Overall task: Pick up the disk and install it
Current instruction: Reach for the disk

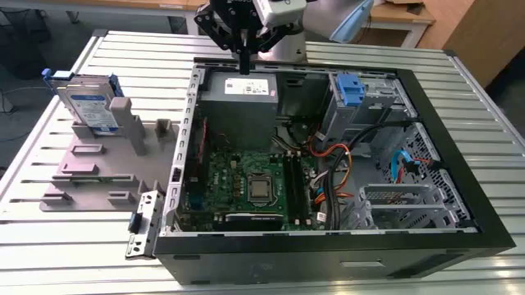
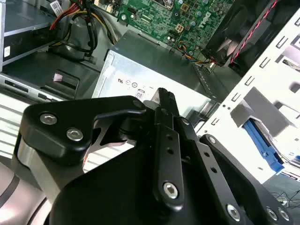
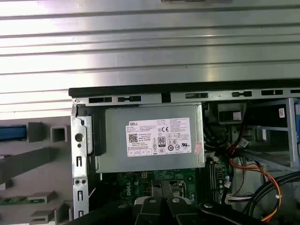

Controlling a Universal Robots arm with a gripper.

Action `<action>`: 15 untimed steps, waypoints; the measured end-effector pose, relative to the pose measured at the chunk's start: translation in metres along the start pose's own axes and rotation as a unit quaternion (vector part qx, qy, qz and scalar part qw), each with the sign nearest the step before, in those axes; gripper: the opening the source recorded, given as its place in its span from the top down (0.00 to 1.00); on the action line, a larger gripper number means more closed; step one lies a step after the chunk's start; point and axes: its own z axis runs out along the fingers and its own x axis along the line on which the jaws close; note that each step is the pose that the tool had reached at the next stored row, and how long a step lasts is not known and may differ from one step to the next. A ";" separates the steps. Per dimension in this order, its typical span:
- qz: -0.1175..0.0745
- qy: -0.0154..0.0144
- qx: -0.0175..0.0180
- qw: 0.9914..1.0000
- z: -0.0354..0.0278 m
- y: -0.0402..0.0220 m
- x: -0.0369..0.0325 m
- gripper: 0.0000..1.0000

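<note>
Silver slatted bench (image 1: 123,46) carrying an open computer case (image 1: 328,264) that lies on its side. Black pincer (image 1: 244,67), its fingers pressed together and holding nothing, hangs over the far edge of the case, just above the grey power-supply box (image 1: 246,92) with a white label; both wrist views look onto that box. The disk (image 1: 88,106) stands on edge in a grey fixture (image 1: 107,153) on the bench, outside the case at the exterior view's left, well apart from the pincer. A bare blue bracket (image 1: 350,89) sits in the far drive bay. The green motherboard (image 1: 246,178) lies exposed inside the case.
</note>
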 end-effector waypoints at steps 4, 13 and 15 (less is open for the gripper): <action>0.000 0.000 0.000 1.000 0.0000 0.0000 0.0000 0.89; 0.000 0.000 0.000 1.000 0.0000 0.0000 0.0005 0.89; 0.000 0.000 0.000 1.000 0.0000 0.0000 0.0009 0.89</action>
